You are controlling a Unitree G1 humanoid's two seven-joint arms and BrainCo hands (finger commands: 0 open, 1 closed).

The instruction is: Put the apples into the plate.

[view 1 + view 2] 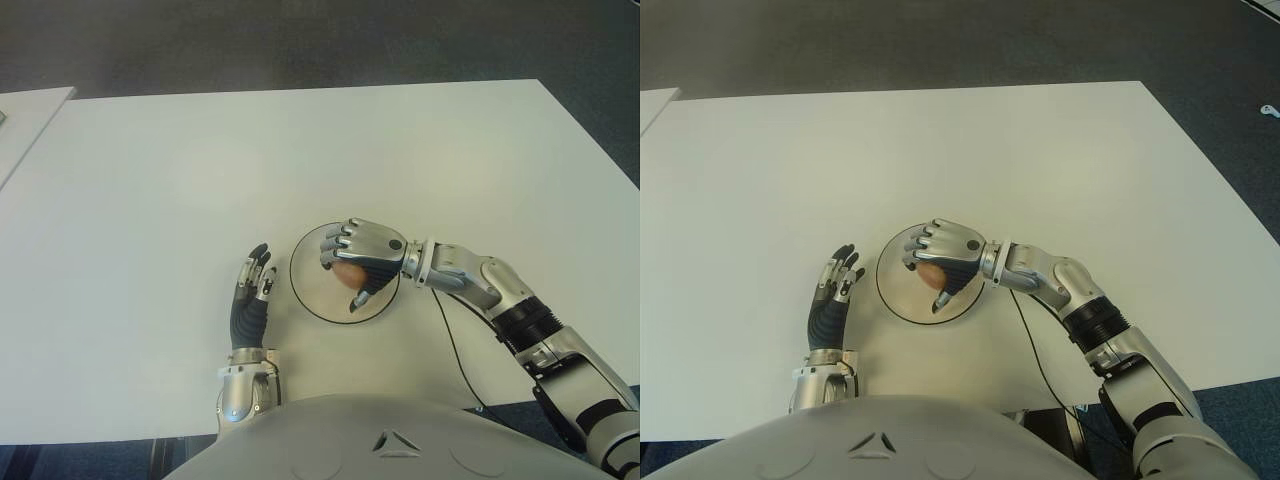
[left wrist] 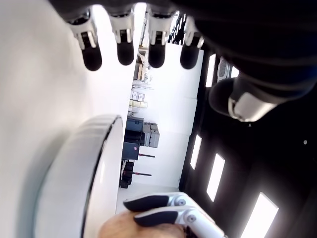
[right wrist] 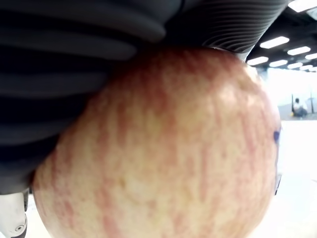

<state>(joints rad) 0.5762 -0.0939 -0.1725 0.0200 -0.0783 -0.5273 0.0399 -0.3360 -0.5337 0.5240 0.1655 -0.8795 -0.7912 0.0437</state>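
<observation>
A round white plate (image 1: 315,295) with a dark rim sits on the table just in front of me. My right hand (image 1: 352,262) is over the plate, fingers curled around a red-yellow streaked apple (image 1: 349,274). The apple (image 3: 163,144) fills the right wrist view, pressed against the palm. Whether it touches the plate I cannot tell. My left hand (image 1: 252,290) shows just left of the plate with its fingers straight and holding nothing. In the left wrist view the plate's rim (image 2: 94,173) and the right hand's fingers (image 2: 163,210) on the apple (image 2: 119,229) show beyond.
The white table (image 1: 200,170) stretches wide to the back and sides, with dark floor (image 1: 300,40) beyond its far edge. A second pale surface (image 1: 25,110) stands at the far left. A black cable (image 1: 450,345) runs from my right wrist toward the table's front edge.
</observation>
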